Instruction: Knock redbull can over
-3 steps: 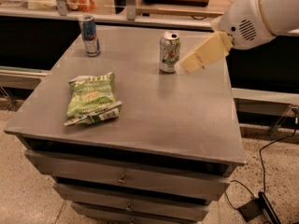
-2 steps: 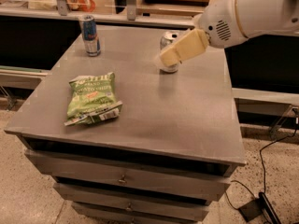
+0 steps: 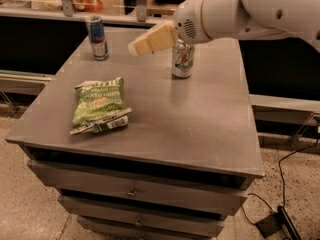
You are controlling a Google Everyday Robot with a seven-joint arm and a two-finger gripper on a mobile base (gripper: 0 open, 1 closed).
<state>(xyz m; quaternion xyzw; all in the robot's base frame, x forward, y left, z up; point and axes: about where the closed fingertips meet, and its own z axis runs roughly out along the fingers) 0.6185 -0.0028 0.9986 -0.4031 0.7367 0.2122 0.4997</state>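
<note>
The redbull can (image 3: 97, 37) is slim, blue and silver, and stands upright at the far left corner of the grey table (image 3: 200, 129). My gripper (image 3: 136, 47) reaches in from the upper right on a white arm. Its cream-coloured fingers (image 3: 152, 39) point left and hang above the table, roughly between the two cans. The gripper is well to the right of the redbull can and apart from it. A wider silver-white can (image 3: 183, 59) with green and red marks stands upright just behind and below the gripper's wrist.
A green bag of chips (image 3: 99, 105) lies flat on the left front of the table. Drawers run under the tabletop. A counter with clutter stands behind the table. A cable and a black box (image 3: 280, 224) lie on the floor at the right.
My gripper has moved left across the table, from right of the silver-white can to past its left side, closer to the redbull can. Both cans still stand.
</note>
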